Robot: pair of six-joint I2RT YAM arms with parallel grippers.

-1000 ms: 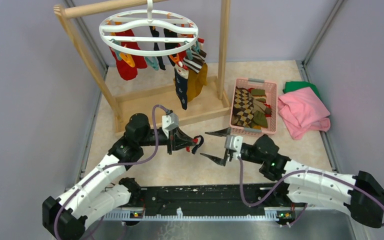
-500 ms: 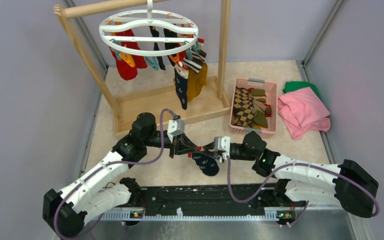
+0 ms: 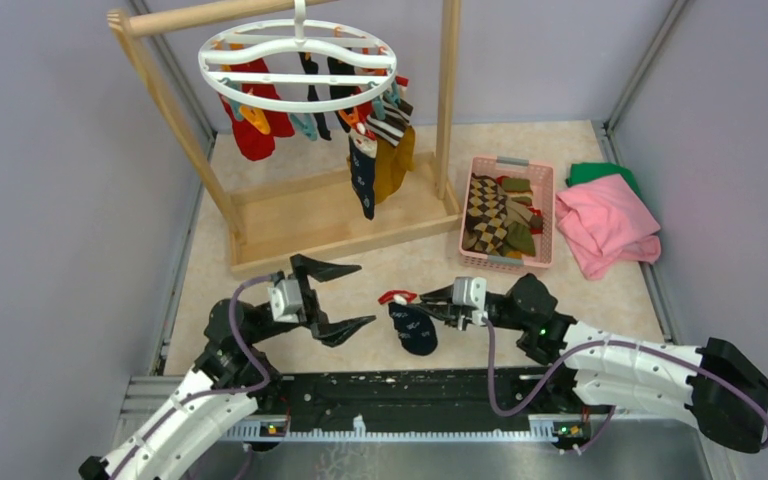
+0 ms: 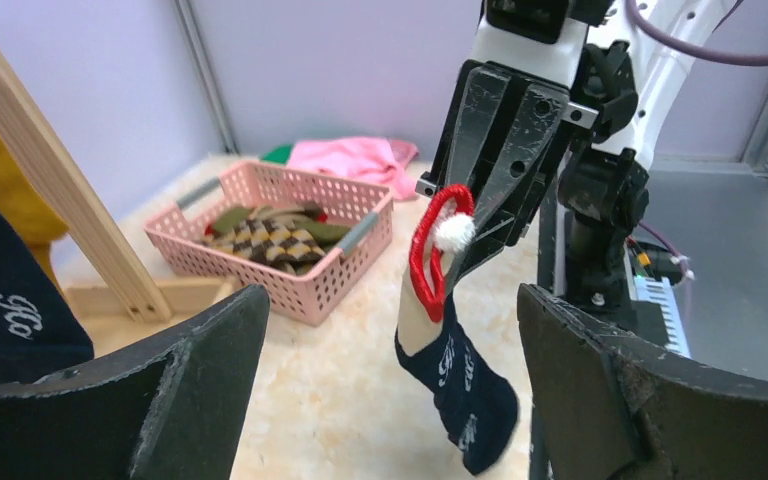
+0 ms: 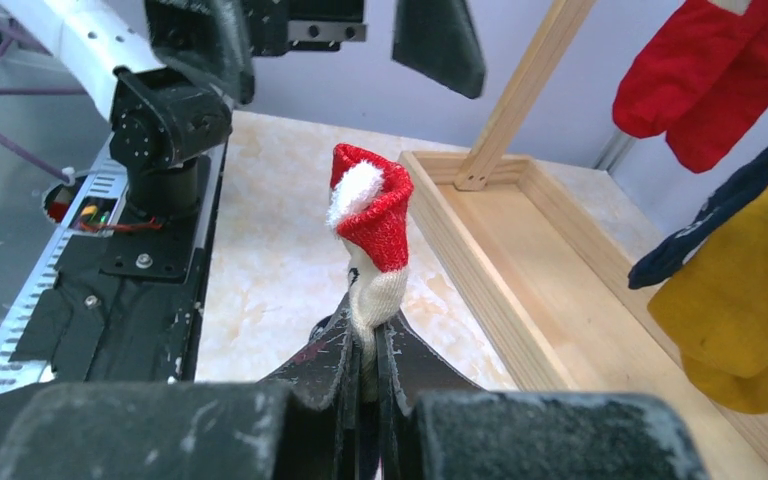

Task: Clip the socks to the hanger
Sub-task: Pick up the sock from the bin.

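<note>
Beige stone-patterned worktop [image 3: 410, 260] is lying between grey walls, and a wooden rack [image 3: 175, 115] is standing at its far side. From the rack's top bar the white round hanger [image 3: 305, 76] is hanging, and several socks are already dangling from its clips: a red one [image 3: 252, 135], a mustard one [image 3: 395, 160] and a navy patterned one [image 3: 363, 180] among them. To the right of the rack a pink basket [image 3: 550, 215] is sitting, and more socks [image 3: 495, 215] with brown diamonds are lying inside it. Just beside the basket, a pink cloth [image 3: 605, 225] is lying partly over a green cloth [image 3: 600, 172].

Near the front edge, the right end effector [image 3: 425, 297] is clenching a navy sock [image 3: 415, 325] with a red cuff. Its fingers are pinching the pale part just under the cuff, and the foot is hanging down. Whether the toe is touching the worktop, I cannot tell. The left end effector [image 3: 360, 295] is facing this sock with its jaws spread wide, released and grasping nothing, a little apart from it.
</note>
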